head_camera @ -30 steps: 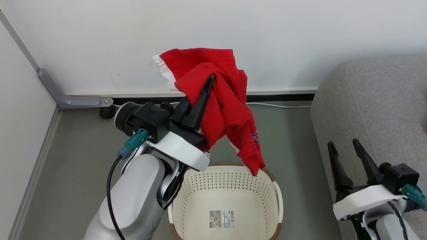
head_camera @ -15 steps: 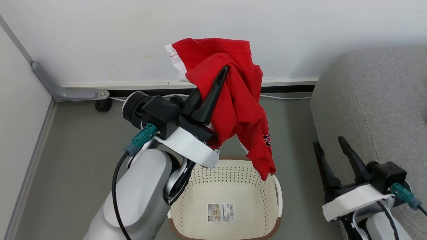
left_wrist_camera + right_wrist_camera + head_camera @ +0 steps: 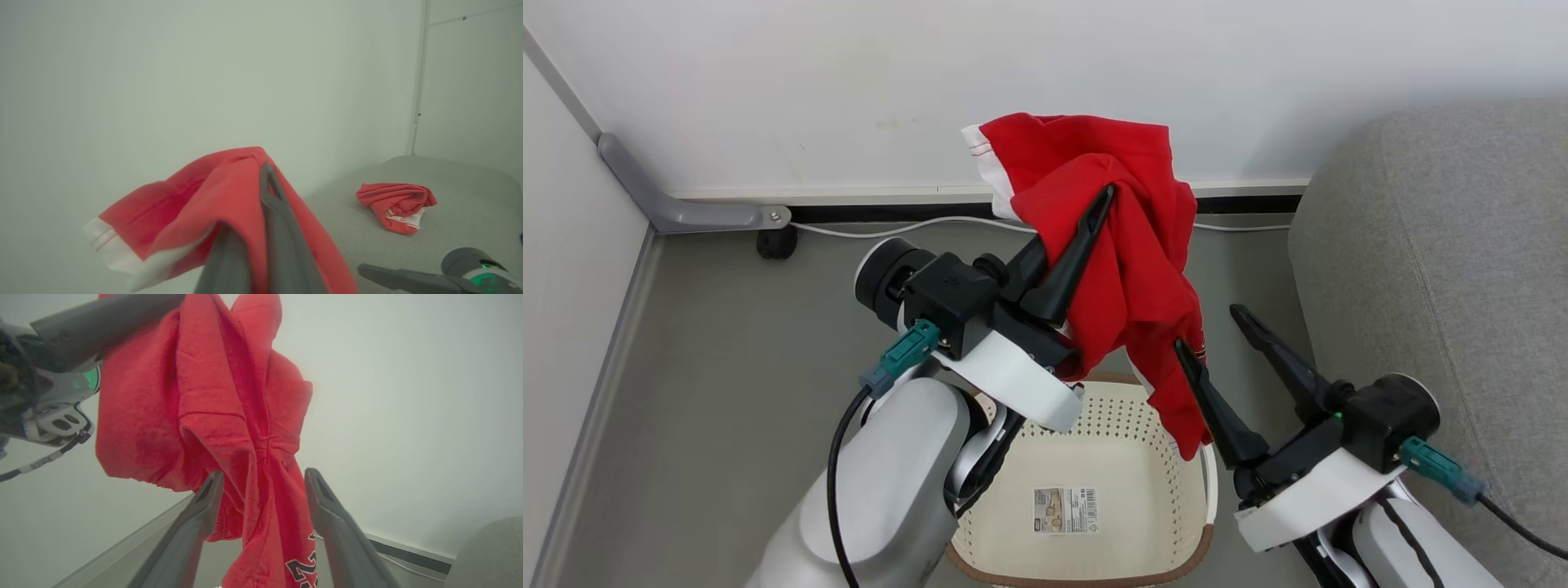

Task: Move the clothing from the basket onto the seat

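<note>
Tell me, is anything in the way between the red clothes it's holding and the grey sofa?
Only the robot's own right gripper: open, its fingers straddle the hanging clothing on the side toward the seat. Otherwise nothing visible.

Right arm: the right gripper (image 3: pixel 1207 327), dark and two-fingered, came from the lower right up toward the centre; its spread fingers (image 3: pixel 1213 404) now flank the hanging end of the bright red soft fabric clothing (image 3: pixel 1127 245).
Left arm: the left gripper (image 3: pixel 1104 198), clamped on it, shifted rightward.

Head camera: high, looking down on the basket (image 3: pixel 1111 429) at lower centre. Both wrist cameras: close range. All three views share the clothing (image 3: pixel 1119 245).
</note>
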